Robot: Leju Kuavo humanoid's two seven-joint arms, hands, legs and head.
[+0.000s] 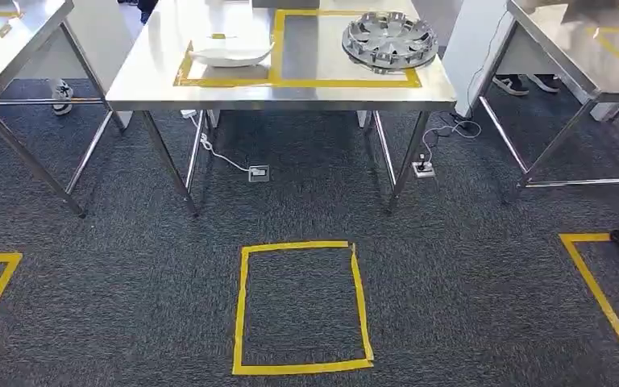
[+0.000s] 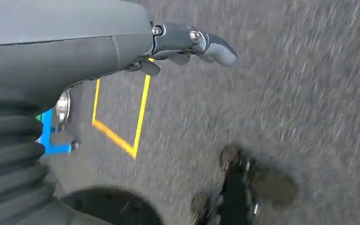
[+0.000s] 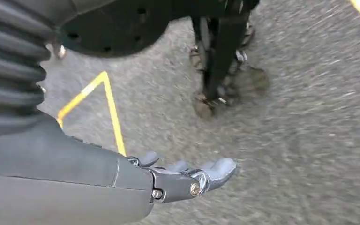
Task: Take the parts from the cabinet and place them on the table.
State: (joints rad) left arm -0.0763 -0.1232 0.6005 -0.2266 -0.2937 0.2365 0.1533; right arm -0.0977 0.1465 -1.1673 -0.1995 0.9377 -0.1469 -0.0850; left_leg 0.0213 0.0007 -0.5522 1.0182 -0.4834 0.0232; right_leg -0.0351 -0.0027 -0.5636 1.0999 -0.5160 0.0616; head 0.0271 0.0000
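Fingers loose and apart on the left hand (image 2: pixel 187 44) and right hand (image 3: pixel 187 178), nothing held; silver spoked wheel cover (image 1: pixel 389 39) and white curved panel (image 1: pixel 230 55) sit on the steel table (image 1: pixel 322 95).

wheel cover (image 1: pixel 389 40) right on table (image 1: pixel 322 93) — white part (image 1: pixel 230 55) left
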